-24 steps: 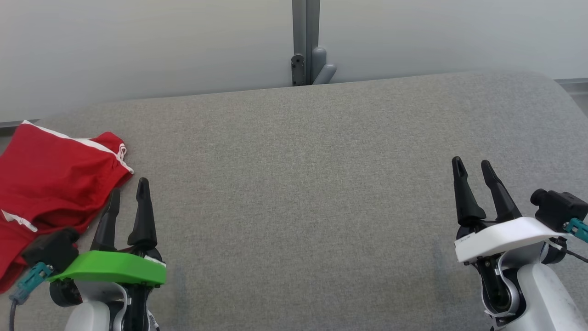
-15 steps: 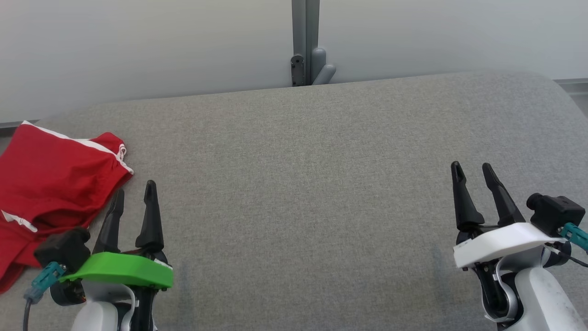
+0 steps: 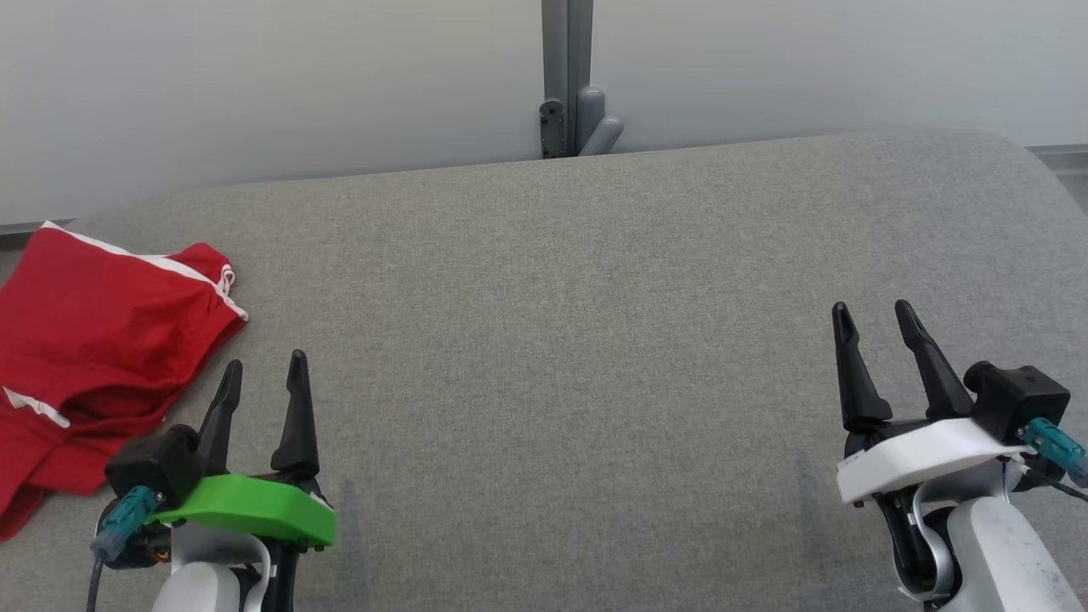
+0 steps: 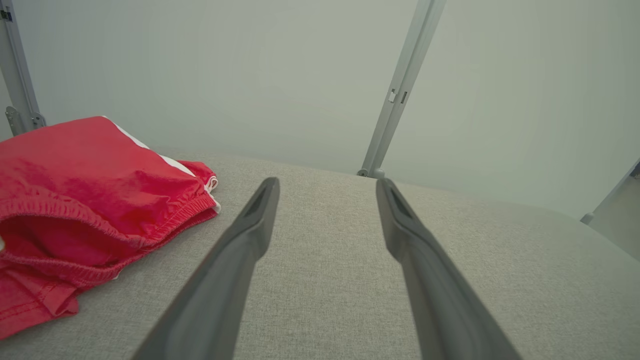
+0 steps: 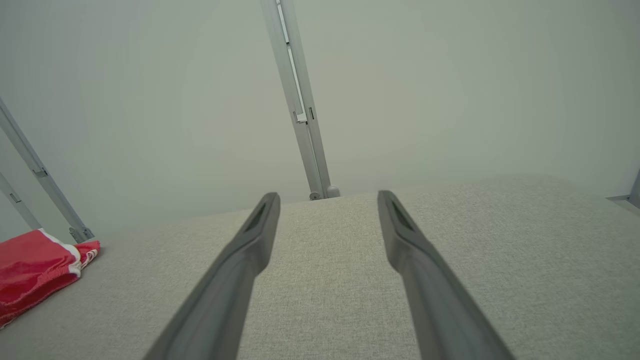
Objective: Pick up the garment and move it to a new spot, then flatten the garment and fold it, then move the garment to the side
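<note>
**Garment at the edge, both my grippers empty**

The biggest risk is the grey surface (image 3: 552,340) itself. The garment (image 3: 93,340) lies at its far left, by the edge and partly past the head view's border, so a sideways tug from me could pull it over and off. Next is the grip. The cloth lies in several loose layers, and a shallow pinch would likely take only the top one, so the rest would hang down and unfold as I lift. A smaller worry is that a finger slips into the open waistband (image 4: 150,227) and snags there.

My left gripper (image 3: 264,361) sits just beside the garment without touching it, fingers spread and holding nothing. My right gripper (image 3: 872,308) is well apart on the far side, also spread and empty, so I judge it too far away to help quickly.

The garment is red, thin and limp, roughly doubled over, with soft creases. It has a gathered elastic band and narrow white trim (image 3: 144,259) along its far edge
</note>
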{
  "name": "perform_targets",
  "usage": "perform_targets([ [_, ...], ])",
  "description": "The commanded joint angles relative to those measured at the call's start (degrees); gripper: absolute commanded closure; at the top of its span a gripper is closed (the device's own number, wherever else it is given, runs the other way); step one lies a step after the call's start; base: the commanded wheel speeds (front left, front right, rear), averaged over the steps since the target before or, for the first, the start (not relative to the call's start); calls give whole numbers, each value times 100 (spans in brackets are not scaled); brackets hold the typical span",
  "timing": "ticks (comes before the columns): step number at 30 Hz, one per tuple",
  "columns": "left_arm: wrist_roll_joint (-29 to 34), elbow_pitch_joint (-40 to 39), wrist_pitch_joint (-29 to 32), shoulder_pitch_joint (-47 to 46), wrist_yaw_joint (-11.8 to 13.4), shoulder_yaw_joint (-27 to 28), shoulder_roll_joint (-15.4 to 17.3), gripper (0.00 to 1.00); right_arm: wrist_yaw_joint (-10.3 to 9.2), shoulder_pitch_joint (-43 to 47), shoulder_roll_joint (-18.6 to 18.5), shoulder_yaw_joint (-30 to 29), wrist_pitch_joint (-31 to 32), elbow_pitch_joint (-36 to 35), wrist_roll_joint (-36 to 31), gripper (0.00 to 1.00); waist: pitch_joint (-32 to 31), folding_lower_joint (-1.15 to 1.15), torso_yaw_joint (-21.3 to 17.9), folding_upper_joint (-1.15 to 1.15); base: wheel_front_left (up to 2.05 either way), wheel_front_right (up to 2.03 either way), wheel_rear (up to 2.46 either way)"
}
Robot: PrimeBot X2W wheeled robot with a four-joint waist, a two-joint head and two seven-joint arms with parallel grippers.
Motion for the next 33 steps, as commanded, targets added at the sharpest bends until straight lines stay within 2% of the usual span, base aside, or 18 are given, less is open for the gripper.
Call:
perform_targets([
  [1,126,-14,-55,-151,39,-29,69,0,1,18,-18,-22,-57,-15,-154,0,3,0,2,0,0,0,0],
  [16,682,118,-148,-172,204,-183,156,0,2,59,-14,-63,-135,199,-699,0,7,0,27,0,0,0,0],
  [33,1052,203,-65,-113,272,-330,205,0,2,103,10,-110,-155,310,-1127,0,-10,0,53,0,0,0,0],
])
